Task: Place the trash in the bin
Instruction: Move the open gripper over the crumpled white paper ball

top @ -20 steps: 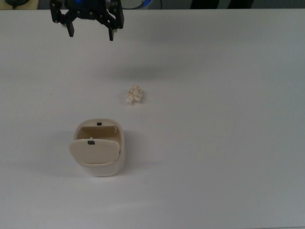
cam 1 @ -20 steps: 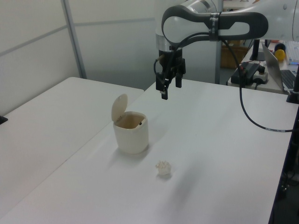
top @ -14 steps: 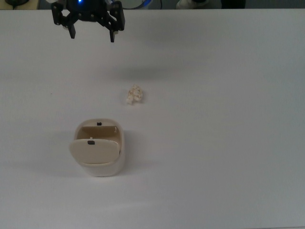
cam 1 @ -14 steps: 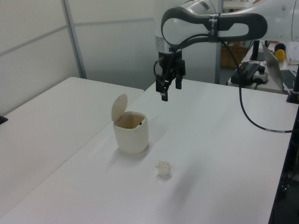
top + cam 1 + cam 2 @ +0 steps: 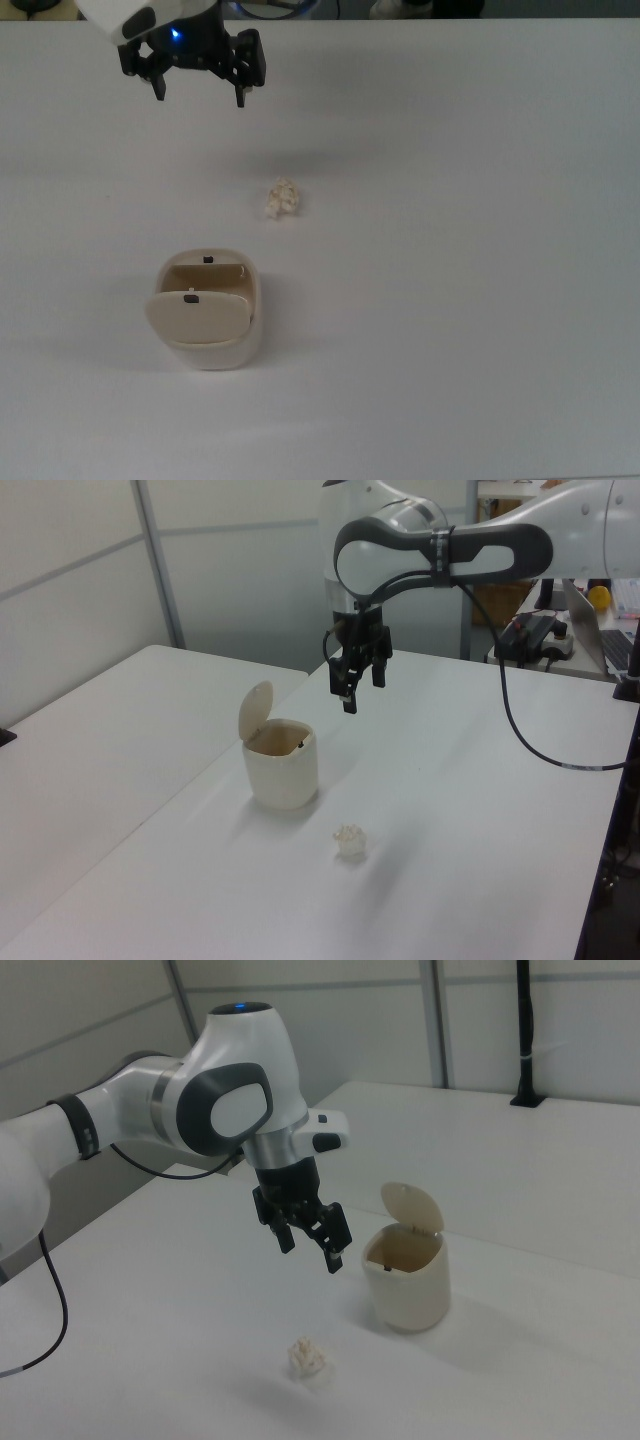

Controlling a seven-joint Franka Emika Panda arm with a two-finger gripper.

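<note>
Since the earlier frames the gripper [image 5: 198, 92] has shifted a little toward the middle of the table [image 5: 480, 300], and the arm's white wrist now shows at the top view's upper left; in the left view it has come lower. Nothing else has changed place.

The fingers stand apart and hold nothing, hanging in the air well above the tabletop. The trash [image 5: 283, 198], a small lumpy paper wad, lies loose on the bare table, to the top view's right of the gripper and nearer the camera's bottom edge, well apart from the fingers. The bin [image 5: 208, 330] stands upright nearer still, its flap lid [image 5: 255, 711] tipped up so the tan inside is open. In the right view the wad [image 5: 309, 1355] lies to the right view's left of the bin [image 5: 408, 1285] and closer to the camera, near it but not touching.

This looks like the approach step: the reach for the wad is under way and no grasp has been made. The next move likely calls for bringing the spread fingers over the wad, lowering them until they straddle it, and closing gently, since so light a wad could be nudged aside.
</note>
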